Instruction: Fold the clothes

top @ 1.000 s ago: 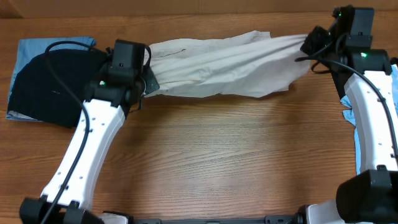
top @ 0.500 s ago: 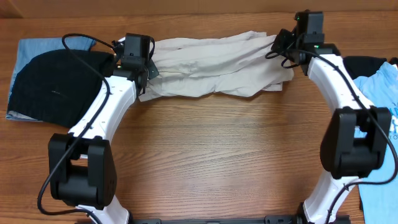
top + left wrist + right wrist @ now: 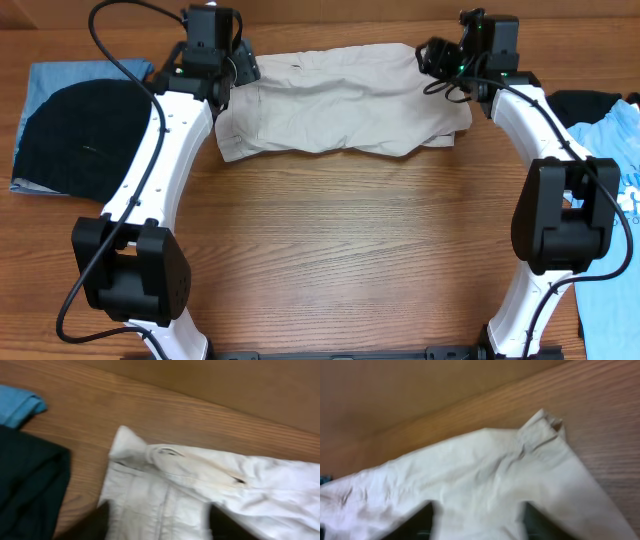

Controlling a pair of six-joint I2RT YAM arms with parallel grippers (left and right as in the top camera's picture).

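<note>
The clothes, pale beige shorts (image 3: 340, 100), lie in a flattened band along the far side of the table. My left gripper (image 3: 240, 68) hovers over their far left corner. In the left wrist view its dark fingers (image 3: 95, 522) stand apart, and the left gripper (image 3: 160, 527) has the shorts (image 3: 200, 490) lying loose beneath the gap. My right gripper (image 3: 432, 55) is over the far right corner. In the right wrist view the right gripper (image 3: 477, 522) is open too, above the shorts (image 3: 485, 470), whose corner points away.
A black knit garment (image 3: 75, 140) lies on light blue cloth (image 3: 50, 75) at the far left, close to the shorts. A light blue T-shirt (image 3: 610, 150) and a dark item (image 3: 580, 100) lie at the right edge. Bare wood stretches in front of the shorts.
Both grippers carried the shorts' edge toward the far side, then opened and let go. The shorts went from a stretched, bunched strip to a flatter folded band.
</note>
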